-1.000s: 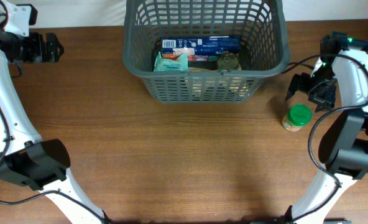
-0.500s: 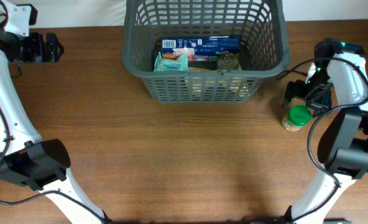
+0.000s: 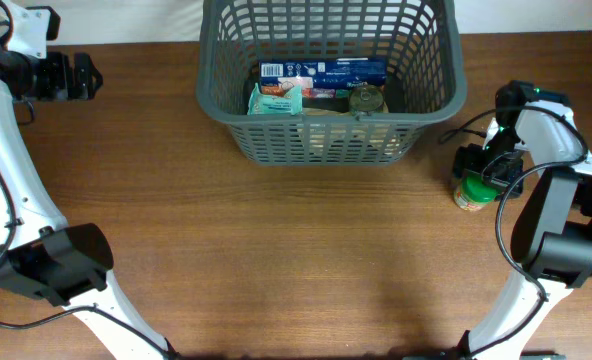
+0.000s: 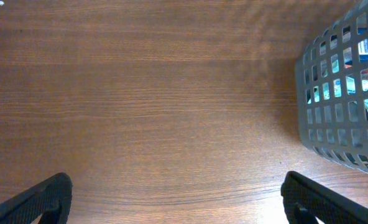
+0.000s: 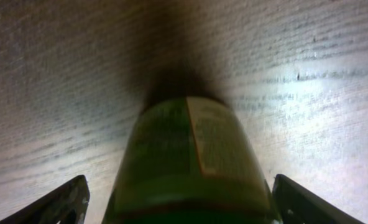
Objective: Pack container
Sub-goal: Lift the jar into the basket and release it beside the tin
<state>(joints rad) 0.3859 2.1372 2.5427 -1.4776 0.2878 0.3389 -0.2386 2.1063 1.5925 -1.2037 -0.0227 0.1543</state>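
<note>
Table (image 3: 276, 260): brown wood, with a broad bare stretch across the front and left.

Basket (image 3: 326, 145): dark gray with slotted walls, at the far edge, centre. A blue box (image 3: 321, 71), a teal packet (image 3: 274, 99) and a dark jar (image 3: 366, 100) lie in its near half.

Left gripper (image 3: 84, 77): far-left corner, well apart from the basket, jaws spread wide over bare wood.

Right gripper (image 3: 486, 165): near the right edge, jaws wide and straddling a green-lidded jar (image 3: 476, 190). The jar stands on the table, right of the basket. The wrist view shows gaps on both sides.
</note>
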